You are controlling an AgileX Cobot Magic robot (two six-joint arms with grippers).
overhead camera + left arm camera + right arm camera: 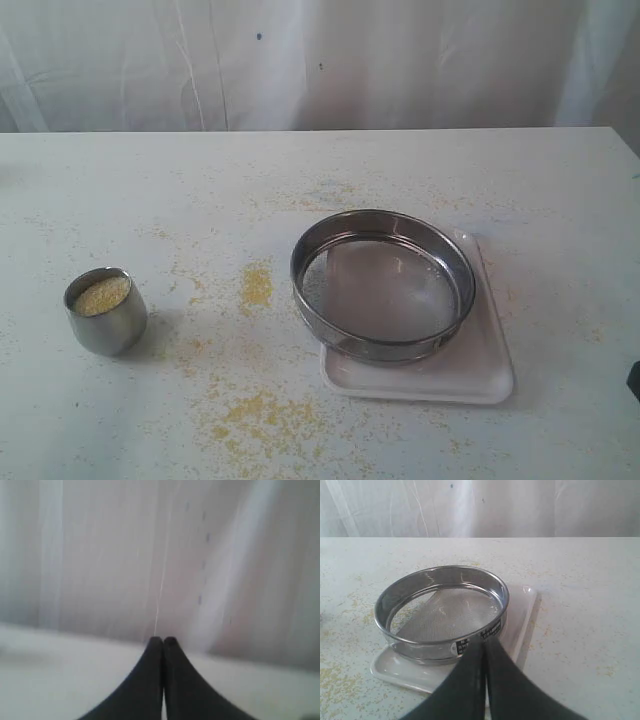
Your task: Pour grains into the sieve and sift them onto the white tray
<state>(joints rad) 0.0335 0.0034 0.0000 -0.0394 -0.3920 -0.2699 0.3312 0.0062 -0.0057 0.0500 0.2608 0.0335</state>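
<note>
Left gripper (163, 640) and right gripper (485, 641) pinched shut, empty. Steel cup (106, 318) of grains (101, 296) looks slick, probably light; pinch its rim.

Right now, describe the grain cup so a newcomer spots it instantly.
On the white table, look left of the white tray carrying the sieve. The small steel cup stands alone there. Unlike the wide, empty sieve, it is narrow and holds yellow grains.

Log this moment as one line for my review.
stage: pour not begun | cup: upright, grains inside | sieve: empty, on tray | left hand: shut, empty | right hand: shut, empty
</note>
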